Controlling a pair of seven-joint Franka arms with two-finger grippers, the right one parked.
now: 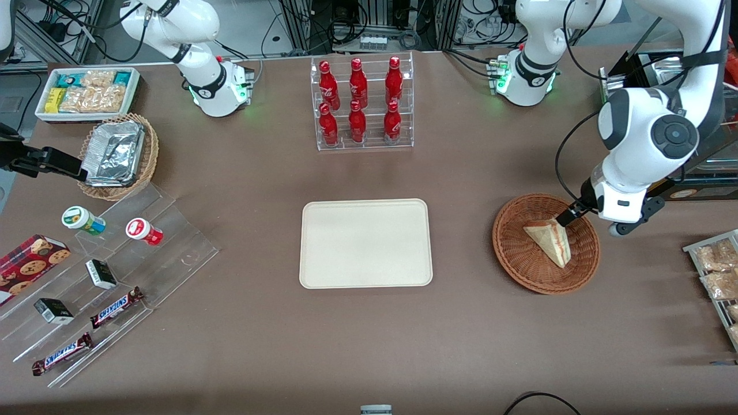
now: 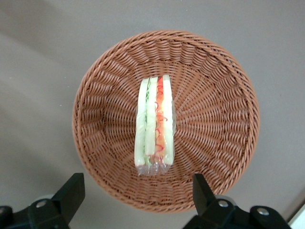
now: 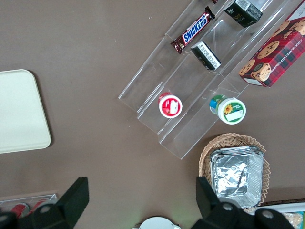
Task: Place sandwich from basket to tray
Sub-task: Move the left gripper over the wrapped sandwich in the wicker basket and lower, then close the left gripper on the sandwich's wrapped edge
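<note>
Hovering over the basket [image 1: 545, 244], the left arm's gripper [image 2: 136, 191] is held with its jaws spread wide and nothing between them. The sandwich [image 2: 155, 123] is seen lying in the middle of the woven bowl, showing a flat bread face in the front view, with its cut edge of green and red filling turned up toward the wrist camera. A clear film wrap appears to cover it, so a slick, slightly crinkly surface is to be expected. The wedge is judged light and soft; it would be crushed or its layers sheared apart by a hard squeeze. Hold is best taken across the two outer bread faces, near the thick middle of the wedge rather than at the thin tip, with only gentle pressure applied. The wicker floor slopes, so the wedge may slide when touched. The cream tray [image 1: 365, 242] lies on the desk [image 1: 473, 346], well apart from the basket, toward the parked arm's end.
</note>
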